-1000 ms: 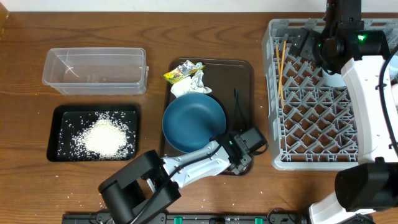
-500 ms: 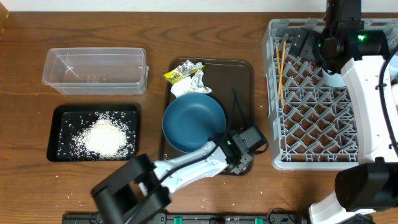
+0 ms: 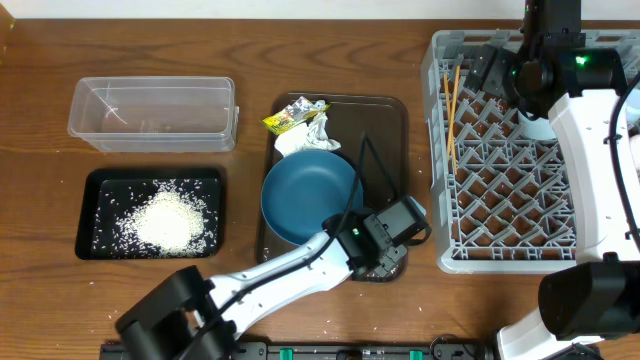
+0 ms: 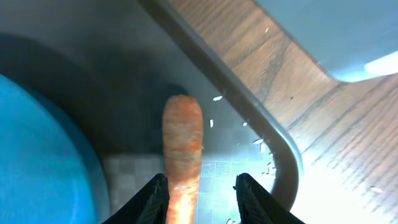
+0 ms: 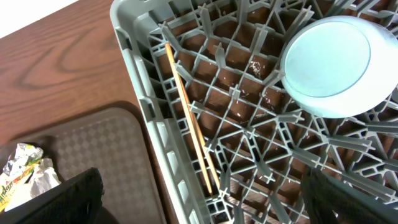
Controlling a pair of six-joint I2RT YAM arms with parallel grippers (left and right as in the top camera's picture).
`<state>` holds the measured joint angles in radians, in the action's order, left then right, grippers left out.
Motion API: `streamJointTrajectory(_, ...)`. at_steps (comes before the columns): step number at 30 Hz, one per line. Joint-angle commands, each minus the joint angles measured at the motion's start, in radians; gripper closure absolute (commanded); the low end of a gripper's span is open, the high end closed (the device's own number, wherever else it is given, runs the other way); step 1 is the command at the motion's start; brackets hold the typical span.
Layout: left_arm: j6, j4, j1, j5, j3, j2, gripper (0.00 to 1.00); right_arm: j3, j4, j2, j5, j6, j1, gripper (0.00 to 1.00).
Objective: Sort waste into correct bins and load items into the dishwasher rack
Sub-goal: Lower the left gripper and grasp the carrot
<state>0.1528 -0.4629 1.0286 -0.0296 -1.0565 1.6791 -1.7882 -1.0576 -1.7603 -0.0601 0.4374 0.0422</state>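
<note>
In the left wrist view an orange carrot (image 4: 182, 143) lies on the brown tray (image 4: 143, 74) beside the blue plate (image 4: 37, 155). My left gripper (image 4: 202, 186) is part open above the carrot's near end: the carrot lies below the fingers, touching neither, and a gap shows before the right one. From overhead this gripper (image 3: 388, 262) is at the tray's front right corner. My right gripper (image 5: 205, 199) hangs wide open and empty over the left edge of the grey dishwasher rack (image 5: 155, 143), which holds chopsticks (image 5: 189, 124) and a light-blue bowl (image 5: 336, 59).
The clear tub (image 3: 152, 112) stands at the back left. In front of it the black tray (image 3: 95, 185) holds white rice (image 3: 165, 220). A foil wrapper (image 3: 290, 115) and a white tissue (image 3: 305, 135) lie behind the plate (image 3: 310, 195). Loose rice grains (image 4: 258, 142) dot the brown tray.
My left arm's elbow has swung left along the table's front edge, and its wrist has shifted slightly back over the tray corner. The right arm has not moved.
</note>
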Motion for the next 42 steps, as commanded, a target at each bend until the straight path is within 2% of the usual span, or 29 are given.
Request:
streamJointTrajectory(1, -0.010, 0.011, -0.005, -0.013, 0.003, 0.063, 0.59, 0.003, -0.001, 0.000, -0.003, 0.011, -0.008, 0.01)
streamJointTrajectory(3, -0.010, 0.026, -0.005, -0.030, 0.003, 0.093, 0.58, 0.003, -0.001, 0.000, -0.003, 0.011, -0.008, 0.01)
streamJointTrajectory(7, -0.010, 0.035, -0.005, -0.088, 0.003, 0.132, 0.47, 0.003, -0.001, 0.000, -0.003, 0.011, -0.008, 0.01)
streamJointTrajectory(11, -0.010, 0.035, -0.005, -0.122, 0.003, 0.135, 0.44, 0.003, -0.001, 0.000, -0.003, 0.011, -0.008, 0.01)
streamJointTrajectory(21, -0.009, 0.035, -0.004, -0.139, 0.006, 0.163, 0.42, 0.003, -0.001, 0.000, -0.003, 0.011, -0.008, 0.01)
streamJointTrajectory(26, 0.036, 0.027, -0.004, -0.095, 0.006, 0.198, 0.42, 0.003, -0.001, 0.000, -0.003, 0.011, -0.008, 0.01)
streamJointTrajectory(29, 0.036, 0.028, -0.004, -0.015, 0.005, 0.197, 0.45, 0.003, -0.001, 0.000, -0.003, 0.011, -0.008, 0.01)
streamJointTrajectory(35, 0.048, 0.019, 0.002, -0.004, 0.005, 0.187, 0.69, 0.003, -0.001, 0.000, -0.003, 0.011, -0.008, 0.01)
streamJointTrajectory(39, 0.048, -0.013, 0.005, -0.004, -0.012, 0.144, 0.73, 0.003, -0.001, 0.000, -0.003, 0.011, -0.008, 0.01)
streamJointTrajectory(42, 0.048, -0.028, 0.005, -0.005, -0.024, 0.086, 0.73, 0.003, -0.001, 0.000, -0.003, 0.011, -0.008, 0.01)
